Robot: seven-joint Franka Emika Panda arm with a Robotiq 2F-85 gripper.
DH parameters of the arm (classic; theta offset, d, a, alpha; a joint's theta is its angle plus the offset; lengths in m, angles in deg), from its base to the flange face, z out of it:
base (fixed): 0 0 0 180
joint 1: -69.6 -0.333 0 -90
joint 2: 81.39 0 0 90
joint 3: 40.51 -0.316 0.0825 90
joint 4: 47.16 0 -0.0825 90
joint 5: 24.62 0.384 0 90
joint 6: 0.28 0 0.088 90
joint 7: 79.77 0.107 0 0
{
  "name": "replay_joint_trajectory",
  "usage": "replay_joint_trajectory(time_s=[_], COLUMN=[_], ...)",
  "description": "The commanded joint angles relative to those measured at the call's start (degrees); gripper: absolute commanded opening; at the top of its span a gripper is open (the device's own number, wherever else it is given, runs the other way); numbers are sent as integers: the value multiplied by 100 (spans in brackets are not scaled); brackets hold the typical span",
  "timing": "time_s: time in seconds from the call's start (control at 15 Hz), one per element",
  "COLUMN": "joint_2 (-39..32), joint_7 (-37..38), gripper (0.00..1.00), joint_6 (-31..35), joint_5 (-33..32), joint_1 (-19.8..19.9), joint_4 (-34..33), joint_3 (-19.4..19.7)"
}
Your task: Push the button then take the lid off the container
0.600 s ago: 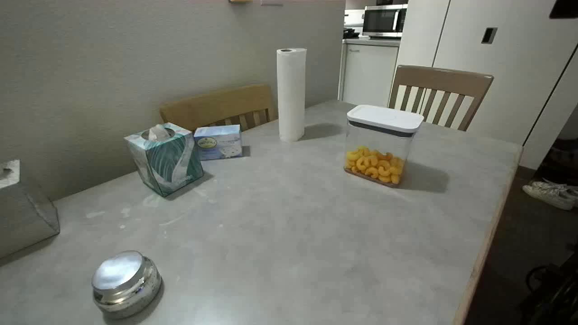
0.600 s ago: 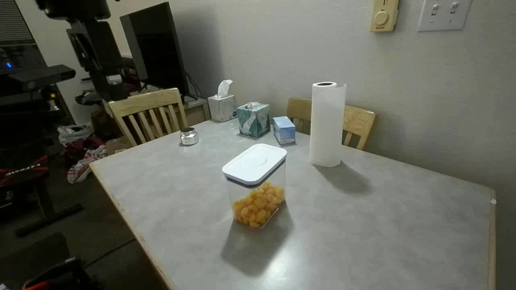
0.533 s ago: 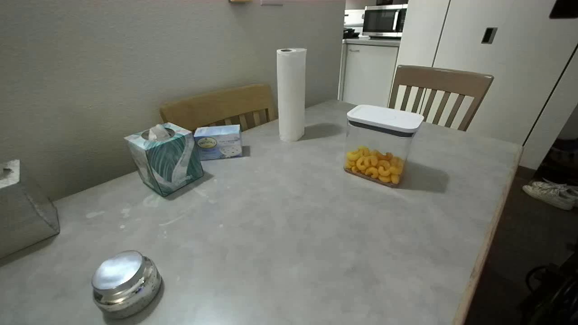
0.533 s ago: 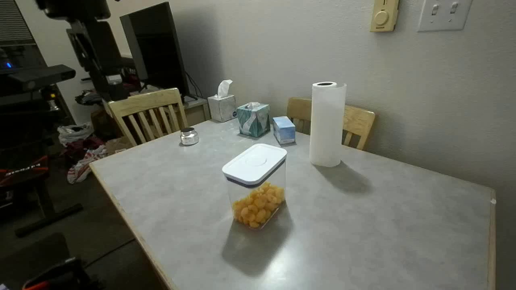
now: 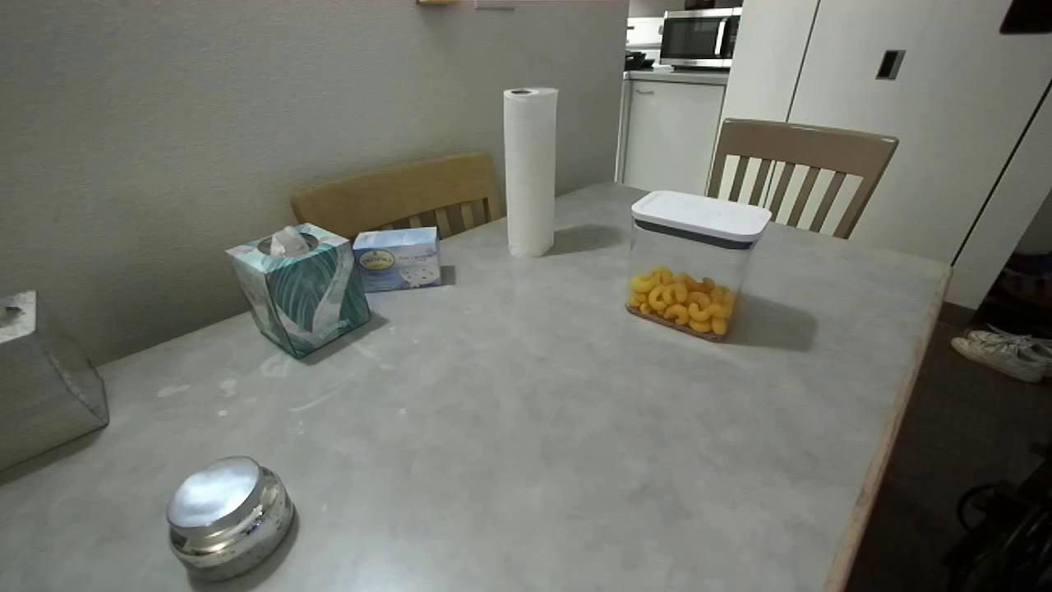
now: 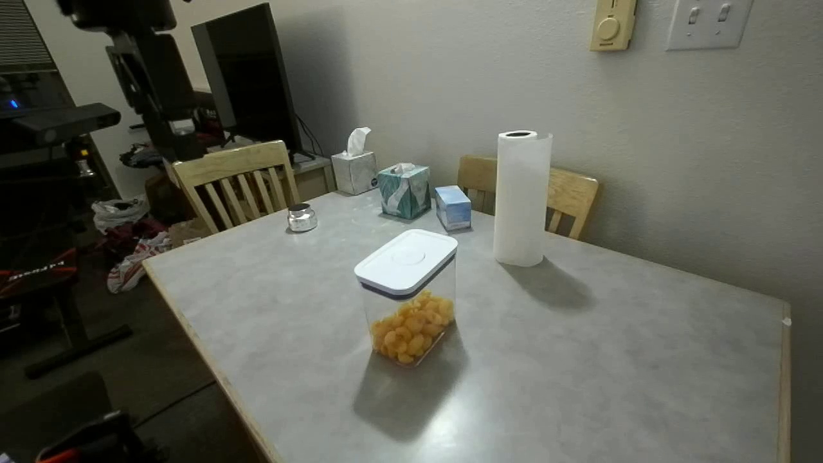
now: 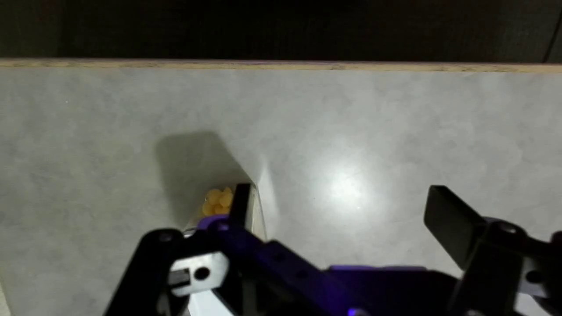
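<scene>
The clear container [image 5: 686,279] with yellow-orange snack pieces stands upright on the table in both exterior views [image 6: 411,321]. The flat white lid [image 5: 701,215] sits on top of it, with a dark band under its rim. A round button [image 6: 409,257] lies flush in the middle of the lid [image 6: 392,278]. In the wrist view my gripper [image 7: 344,206] is open, with bare tabletop between its fingers. The left finger overlaps the container's snack pieces [image 7: 218,201], and part of the white lid [image 7: 208,303] shows below it. In an exterior view the dark gripper [image 6: 183,145] hangs at the upper left, apart from the container.
A paper-towel roll [image 6: 522,199] stands near the container. A teal tissue box [image 5: 302,289], a blue tea box [image 5: 399,260], a grey tissue box [image 5: 49,386] and a silver jar [image 5: 230,518] stand farther along the table. The table edge [image 7: 281,65] crosses the wrist view.
</scene>
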State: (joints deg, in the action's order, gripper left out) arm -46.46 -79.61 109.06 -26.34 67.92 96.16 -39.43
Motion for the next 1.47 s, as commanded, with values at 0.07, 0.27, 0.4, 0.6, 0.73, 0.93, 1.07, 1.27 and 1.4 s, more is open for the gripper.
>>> replay_joint_trajectory(time_s=[0.07, 0.27, 0.4, 0.6, 0.73, 0.93, 1.07, 1.27, 1.4], joint_2=[-3, -3, -46, -126, -255, -639, -1064, -939, -1049], joint_7=[-25, -25, -16, 98, 138, -19, -112, -60, -68], gripper=[100, 100, 100, 100, 100, 100, 100, 100, 100], joint_6=[-13, -13, 133, 824, 1430, 2342, 3253, 3102, 3191], joint_5=[29, 29, -102, -638, -920, -1159, -1033, -987, -986], joint_1=[55, 55, 99, 287, 391, 560, 655, 669, 681], joint_4=[-12, -12, -4, 118, 150, 99, 100, 132, 126], joint_3=[-48, -48, -78, -106, -37, 151, 425, 347, 379])
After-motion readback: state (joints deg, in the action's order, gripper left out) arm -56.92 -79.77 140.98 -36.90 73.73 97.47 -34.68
